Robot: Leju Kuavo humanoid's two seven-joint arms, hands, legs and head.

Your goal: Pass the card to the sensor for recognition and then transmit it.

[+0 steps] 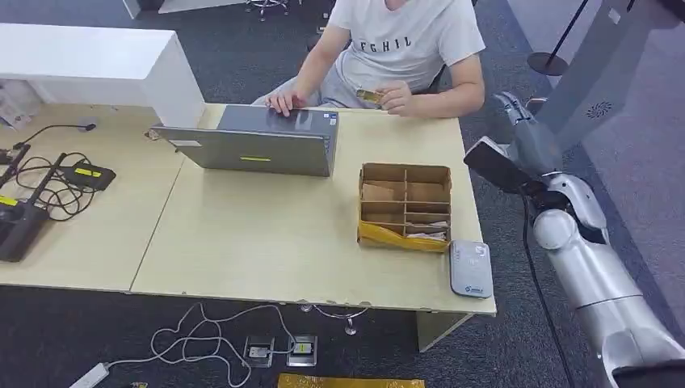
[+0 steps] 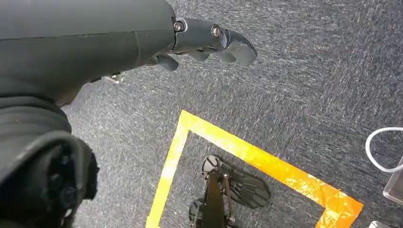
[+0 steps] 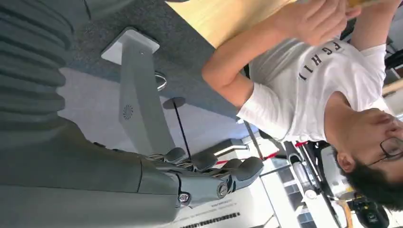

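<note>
Resting between the fingers of a person's hand [image 1: 396, 98], the card [image 1: 369, 96] sits at the far edge of the desk [image 1: 266, 242], beyond the cardboard box [image 1: 405, 207]. That divided box stands on the desk to the right of the open laptop [image 1: 258, 141], and the grey card sensor [image 1: 470, 269] lies just beside the box's near right corner. The person's other hand [image 1: 283, 102] touches the laptop. Off the desk's right edge, well apart from the box, the right hand [image 1: 517, 121] is raised with nothing in it, its fingers [image 3: 214, 164] loosely spread. The left hand [image 2: 209, 42] hangs over grey carpet [image 2: 294, 85] and yellow floor tape [image 2: 266, 161], fingers slightly curled, apart and empty.
</note>
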